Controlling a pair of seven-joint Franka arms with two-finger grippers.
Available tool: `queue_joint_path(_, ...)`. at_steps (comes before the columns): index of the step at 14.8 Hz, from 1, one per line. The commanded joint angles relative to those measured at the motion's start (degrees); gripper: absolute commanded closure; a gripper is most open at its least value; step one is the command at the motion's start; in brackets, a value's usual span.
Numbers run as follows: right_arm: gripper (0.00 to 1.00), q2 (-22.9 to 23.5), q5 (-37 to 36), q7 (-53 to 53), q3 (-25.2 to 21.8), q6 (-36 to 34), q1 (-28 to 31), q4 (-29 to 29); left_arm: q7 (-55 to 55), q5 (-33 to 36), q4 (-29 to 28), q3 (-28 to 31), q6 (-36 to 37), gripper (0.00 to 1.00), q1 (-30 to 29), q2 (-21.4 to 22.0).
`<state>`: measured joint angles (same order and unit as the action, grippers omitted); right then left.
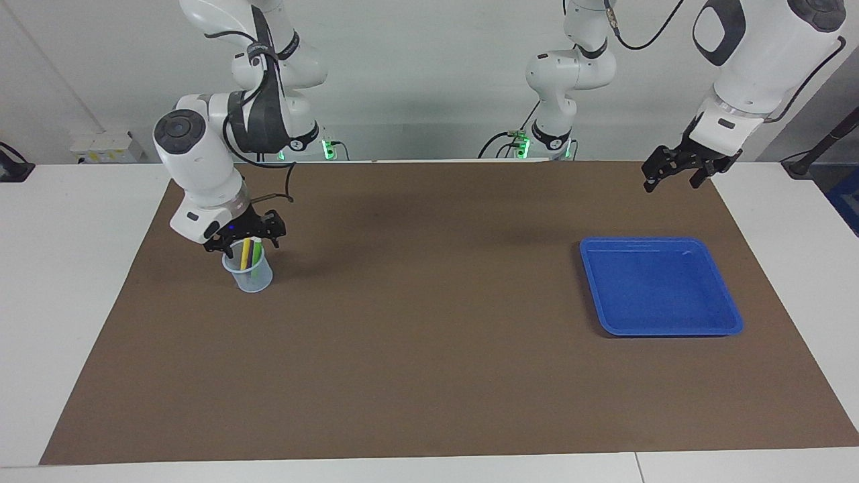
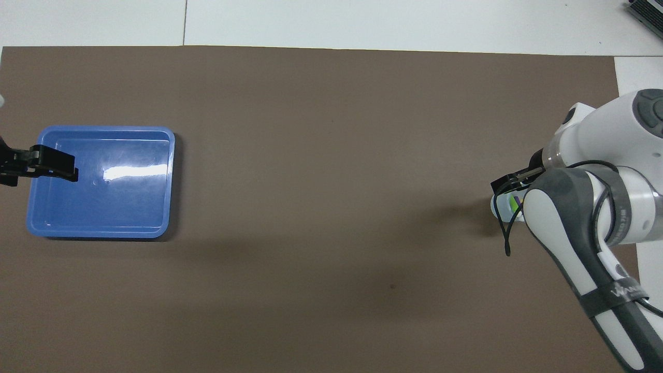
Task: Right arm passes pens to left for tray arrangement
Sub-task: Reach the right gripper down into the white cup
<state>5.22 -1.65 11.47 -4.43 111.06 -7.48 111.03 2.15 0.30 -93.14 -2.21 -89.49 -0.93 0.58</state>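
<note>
- Right gripper (image 1: 245,236) sits low over the translucent cup (image 1: 248,274), fingers spread wide above the tops of the pens (image 1: 246,253); nothing is gripped yet, as far as the facing view shows — the yellow pen stands below the fingers, not pinched.
- Toward the left arm's end of the table, the left gripper (image 1: 678,168) hangs in the air with its fingers apart and empty; this arm waits.
- In the overhead view the left gripper shows at about nine o'clock, its tip covering the blue tray's (image 2: 155,228) edge, though the facing view shows it raised well clear of it.
- Pens: yellow and green shafts show inside the cup in the facing view; a glimpse of purple and green appears in the overhead view under the right arm, at about three o'clock. All three seem to be in the cup, though the purple one is hard to make out.
- Below the left gripper lies the blue tray, flat on the brown mat (image 1: 429,376), with nothing in it.
- Judged from this, the task is at its very start — no pen lifted, none handed over, none laid in the tray.
- Left to do: grasp a pen, carry it across, pass it to the left gripper, place it, and repeat for the others.
</note>
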Motion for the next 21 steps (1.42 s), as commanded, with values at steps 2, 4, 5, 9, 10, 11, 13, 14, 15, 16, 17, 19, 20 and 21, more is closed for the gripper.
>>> queue_joint_path(2, 0.0, -0.9, -0.7, -0.8, 0.0, -1.7, -1.8, 2.9, 0.4, -0.7, -4.4, 0.4, -1.2, 0.0, 0.5, 2.8)
queue_joint_path(4, 0.0, -1.3, -0.7, -0.5, 0.0, -2.1, -1.7, 3.7, 0.5, -0.7, -4.9, 0.4, -2.4, 0.0, 0.5, 3.0)
queue_joint_path(5, 0.0, -1.4, -0.7, 0.2, 0.0, -1.4, -1.5, 4.7, 0.5, -0.7, -4.9, 0.4, -2.4, 0.0, 0.5, 3.0)
queue_joint_path(9, 0.0, -2.7, -0.9, 1.8, -0.1, 2.5, -0.6, 8.4, 0.6, -0.7, -4.9, 0.4, -2.1, 0.0, 0.5, 3.1)
queue_joint_path(10, 0.0, -2.8, -0.9, 1.7, -0.1, 3.4, -0.5, 9.0, 0.6, -0.7, -4.9, 0.4, -2.1, 0.0, 0.5, 3.1)
queue_joint_path(11, 0.0, -3.3, -0.9, 1.5, -0.1, 3.5, -0.4, 9.2, 0.6, -0.7, -4.9, 0.4, -2.0, 0.0, 0.5, 3.1)
queue_joint_path(13, 0.0, -4.1, -0.9, 1.5, -0.2, 3.5, -0.4, 9.8, 0.6, -0.7, -4.9, 0.4, -2.0, 0.0, 0.5, 3.1)
queue_joint_path(14, 0.0, -4.7, -1.0, 1.7, -0.2, 4.3, -0.2, 10.6, 0.6, -0.7, -4.9, 0.4, -2.0, 0.0, 0.5, 3.1)
queue_joint_path(15, 0.0, -4.9, -1.2, 2.2, -0.2, 4.8, 0.4, 11.2, 0.6, -0.7, -4.9, 0.4, -2.0, 0.0, 0.5, 3.1)
queue_joint_path(16, 0.06, -5.0, -1.6, 2.8, -0.2, 4.8, 0.7, 11.4, 0.6, -0.7, -4.9, 0.3, -1.9, 0.0, 0.6, 3.1)
queue_joint_path(17, 0.1, -5.0, -1.8, 4.1, -0.2, 4.8, 1.0, 11.5, 0.6, -0.7, -4.9, 0.4, -1.9, 0.0, 0.6, 3.1)
queue_joint_path(19, 0.17, -5.0, -1.8, 6.9, -0.1, 5.1, 2.3, 11.8, 0.6, -0.7, -4.9, 0.4, -2.0, 0.0, 0.6, 3.1)
queue_joint_path(20, 0.19, -5.0, -1.8, 7.7, -0.1, 5.1, 2.6, 11.8, 0.6, -0.7, -4.9, 0.4, -2.0, 0.0, 0.6, 3.1)
queue_joint_path(21, 0.2, -5.0, -1.8, 8.0, -0.2, 5.1, 2.8, 12.2, 0.6, -0.7, -4.9, 0.4, -2.0, 0.0, 0.6, 3.1)
